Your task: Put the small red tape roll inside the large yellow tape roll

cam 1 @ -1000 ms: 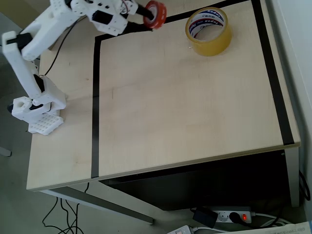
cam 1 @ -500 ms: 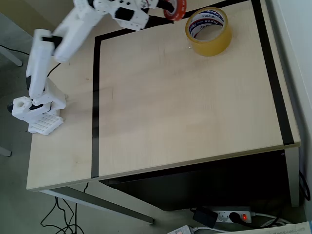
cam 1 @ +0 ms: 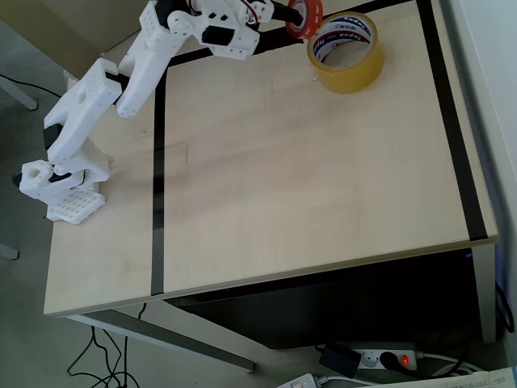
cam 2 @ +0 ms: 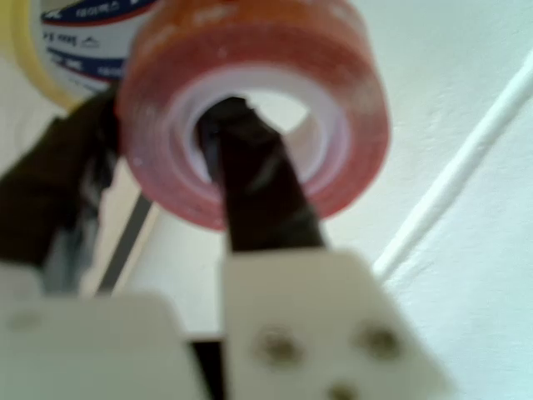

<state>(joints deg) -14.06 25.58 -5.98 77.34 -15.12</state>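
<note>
The small red tape roll (cam 1: 305, 18) hangs in the air at the table's far edge, held by my gripper (cam 1: 291, 14), which is shut on its wall. In the wrist view the small red tape roll (cam 2: 333, 92) is close up, one black finger (cam 2: 254, 192) through its pale core and the other outside on the left. The large yellow tape roll (cam 1: 346, 52) lies flat on the table just right of and below the red roll in the overhead view; its printed white core shows. Part of the large yellow tape roll (cam 2: 50, 50) peeks in at the wrist view's top left.
Black tape lines (cam 1: 157, 162) frame the wooden table (cam 1: 307, 178). The white arm base (cam 1: 60, 182) sits at the left edge. A power strip (cam 1: 388, 357) lies on the floor below the table's front edge.
The arm has carried the red roll rightward along the far edge, from well left of the yellow roll to just beside its left rim.
</note>
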